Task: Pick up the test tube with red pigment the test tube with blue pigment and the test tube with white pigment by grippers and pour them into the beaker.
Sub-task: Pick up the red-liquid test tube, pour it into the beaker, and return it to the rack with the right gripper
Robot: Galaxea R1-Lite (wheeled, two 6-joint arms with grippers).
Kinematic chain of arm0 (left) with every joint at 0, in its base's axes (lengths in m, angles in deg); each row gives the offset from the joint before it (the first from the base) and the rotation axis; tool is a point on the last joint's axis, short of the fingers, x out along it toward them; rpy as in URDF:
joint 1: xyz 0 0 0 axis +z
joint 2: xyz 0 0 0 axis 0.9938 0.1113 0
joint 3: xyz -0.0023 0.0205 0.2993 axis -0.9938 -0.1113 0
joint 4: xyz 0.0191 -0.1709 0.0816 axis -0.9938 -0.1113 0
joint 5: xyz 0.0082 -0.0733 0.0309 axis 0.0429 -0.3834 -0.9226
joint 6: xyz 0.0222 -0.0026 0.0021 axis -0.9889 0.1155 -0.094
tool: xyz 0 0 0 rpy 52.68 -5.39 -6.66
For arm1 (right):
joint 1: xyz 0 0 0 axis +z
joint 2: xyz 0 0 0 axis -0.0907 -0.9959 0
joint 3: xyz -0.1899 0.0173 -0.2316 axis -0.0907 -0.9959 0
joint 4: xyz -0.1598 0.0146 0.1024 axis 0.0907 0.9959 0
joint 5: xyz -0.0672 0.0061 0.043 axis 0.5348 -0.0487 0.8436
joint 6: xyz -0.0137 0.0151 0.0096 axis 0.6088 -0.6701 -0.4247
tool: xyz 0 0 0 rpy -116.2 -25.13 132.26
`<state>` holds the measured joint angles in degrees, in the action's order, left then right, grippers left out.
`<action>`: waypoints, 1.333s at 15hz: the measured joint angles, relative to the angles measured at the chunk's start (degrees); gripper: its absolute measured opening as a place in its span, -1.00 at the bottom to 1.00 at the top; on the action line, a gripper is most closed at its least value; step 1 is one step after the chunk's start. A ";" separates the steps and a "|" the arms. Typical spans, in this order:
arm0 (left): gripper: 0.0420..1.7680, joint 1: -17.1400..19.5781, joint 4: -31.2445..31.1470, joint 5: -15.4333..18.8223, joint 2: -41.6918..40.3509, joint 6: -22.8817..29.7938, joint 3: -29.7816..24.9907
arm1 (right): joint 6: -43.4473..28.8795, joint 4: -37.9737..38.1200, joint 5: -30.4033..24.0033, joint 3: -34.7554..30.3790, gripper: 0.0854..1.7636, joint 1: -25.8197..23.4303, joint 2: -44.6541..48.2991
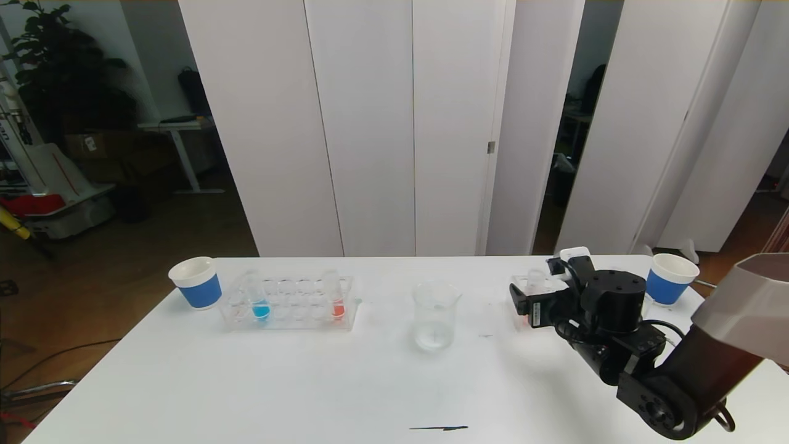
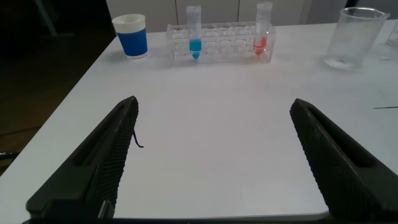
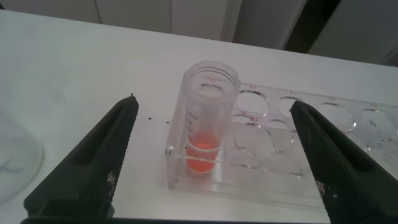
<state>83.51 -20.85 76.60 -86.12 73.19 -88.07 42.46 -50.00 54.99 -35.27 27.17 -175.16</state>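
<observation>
A test tube with red pigment [image 3: 208, 118] stands in the end hole of a clear rack [image 3: 298, 162] at the table's right. My right gripper [image 3: 214, 102] is open, its fingers wide on either side of that tube and not touching it. The right arm [image 1: 607, 308] covers most of this rack in the head view. A second rack [image 1: 290, 302] at the left holds the test tube with blue pigment [image 1: 260, 303] and another red one [image 1: 336, 301]. The glass beaker [image 1: 436, 314] stands between the racks. My left gripper [image 2: 213, 101] is open over bare table, well short of the left rack. The white-pigment tube is out of view.
A white-and-blue paper cup [image 1: 197, 282] stands left of the left rack, and another [image 1: 670, 279] at the far right behind my right arm. A thin dark mark [image 1: 439, 427] lies near the table's front edge [image 1: 246, 431].
</observation>
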 joint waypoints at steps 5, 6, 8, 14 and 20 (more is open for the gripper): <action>0.97 0.00 0.02 -0.02 0.00 0.00 0.00 | -0.02 0.57 -0.02 2.79 0.98 -0.11 -2.10; 0.97 0.00 0.00 -0.02 0.00 -0.01 0.00 | -0.06 1.38 -0.02 3.60 0.98 -0.12 -2.51; 0.97 0.00 0.00 0.00 0.00 0.00 0.00 | -0.20 3.19 -0.02 4.61 0.98 -0.11 -2.99; 0.97 0.00 0.00 0.00 0.00 -0.01 0.00 | -0.50 3.72 -0.02 6.49 -0.56 -0.63 -3.80; 0.97 0.00 0.00 0.00 0.00 -0.01 0.00 | -1.62 3.80 -0.06 6.92 -0.42 -0.89 -3.72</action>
<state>83.51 -20.85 76.60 -86.12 73.18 -88.07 40.84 -46.20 54.93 -28.34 26.28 -178.88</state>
